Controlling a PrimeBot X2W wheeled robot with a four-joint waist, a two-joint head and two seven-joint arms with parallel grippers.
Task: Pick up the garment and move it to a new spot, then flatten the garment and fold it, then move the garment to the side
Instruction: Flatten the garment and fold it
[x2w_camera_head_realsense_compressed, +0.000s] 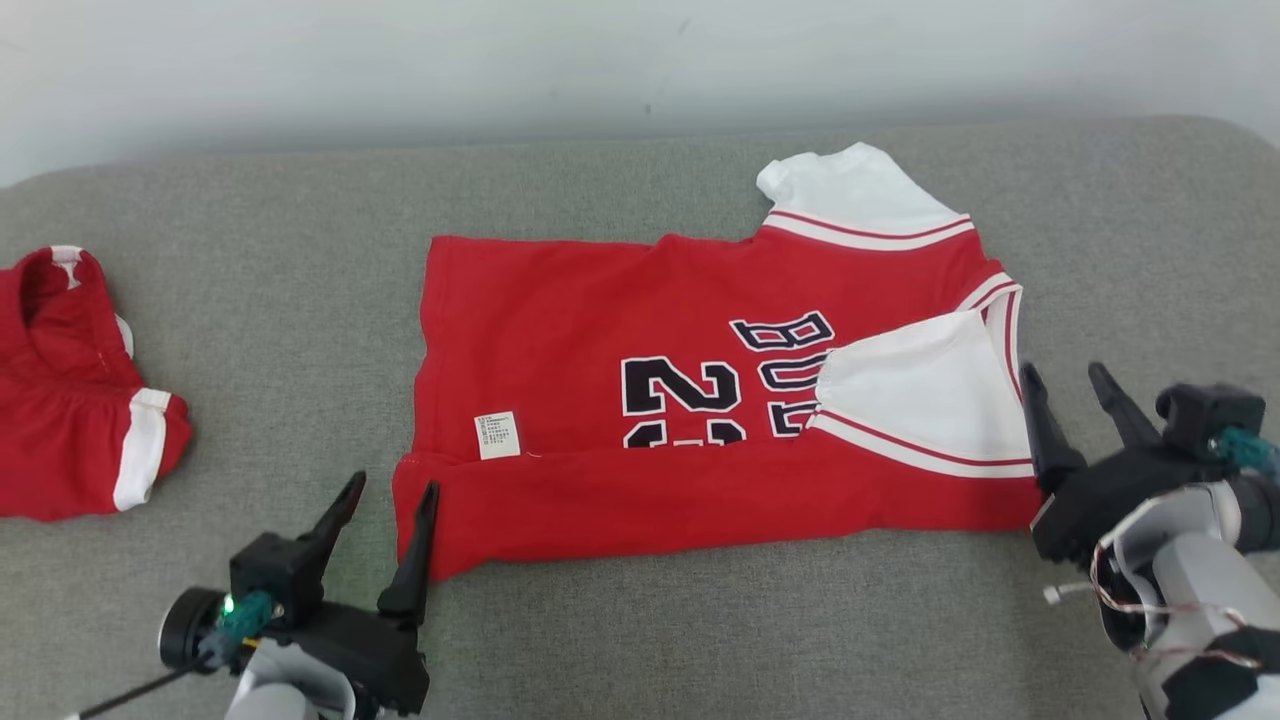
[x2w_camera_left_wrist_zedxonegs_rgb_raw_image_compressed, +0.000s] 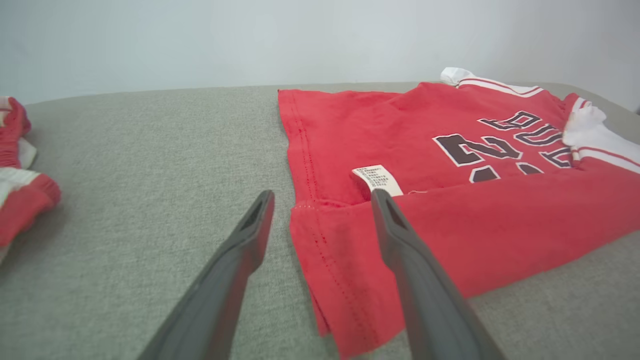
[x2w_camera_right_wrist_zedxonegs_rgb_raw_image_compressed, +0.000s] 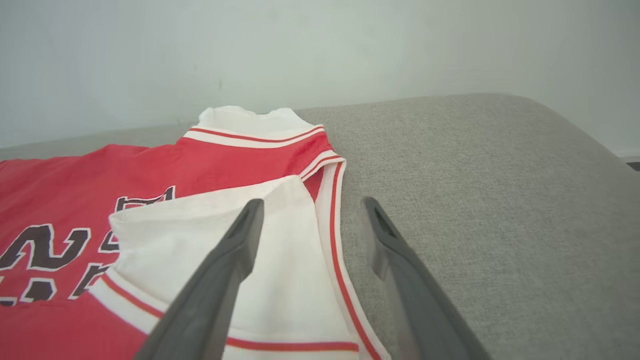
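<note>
garment (x2w_camera_head_realsense_compressed: 600, 330), a red sports top w/ black-and-white number and lettering, lies spread flat across the centre of the head view. hem end is at frame left, neck end at frame right. its near long edge is folded up over the front as a band along the btm, covering the lower part of the number. a white care label (x2w_camera_head_realsense_compressed: 497, 435) shows just above that fold, at the garment's lower left. one white sleeve (x2w_camera_head_realsense_compressed: 930, 395) w/ red stripes is folded in over the chest at centre right. the other white sleeve (x2w_camera_head_realsense_compressed: 850, 190) sticks out past the far edge, upper right of centre.

left gripper (x2w_camera_head_realsense_compressed: 392, 487), lower left of frame: jaws spread wide, holding nothing. they straddle the garment's lower-left corner. in the left wrist view one jaw is over bare grey cloth, the other over the folded band by the label. can't tell if the tips touch fabric.

right gripper (x2w_camera_head_realsense_compressed: 1060, 372), right edge of frame: jaws also wide apart and empty, at the neck-end edge. in the right wrist view one jaw is over the folded-in sleeve, the other over bare grey cloth.

all on a grey cloth-covered worktop (x2w_camera_head_realsense_compressed: 250, 620). a second red item (x2w_camera_head_realsense_compressed: 70, 400) w/ white trim lies crumpled at the far left edge, well apart from the garment. pale wall (x2w_camera_head_realsense_compressed: 640, 60) runs across the top.
</note>
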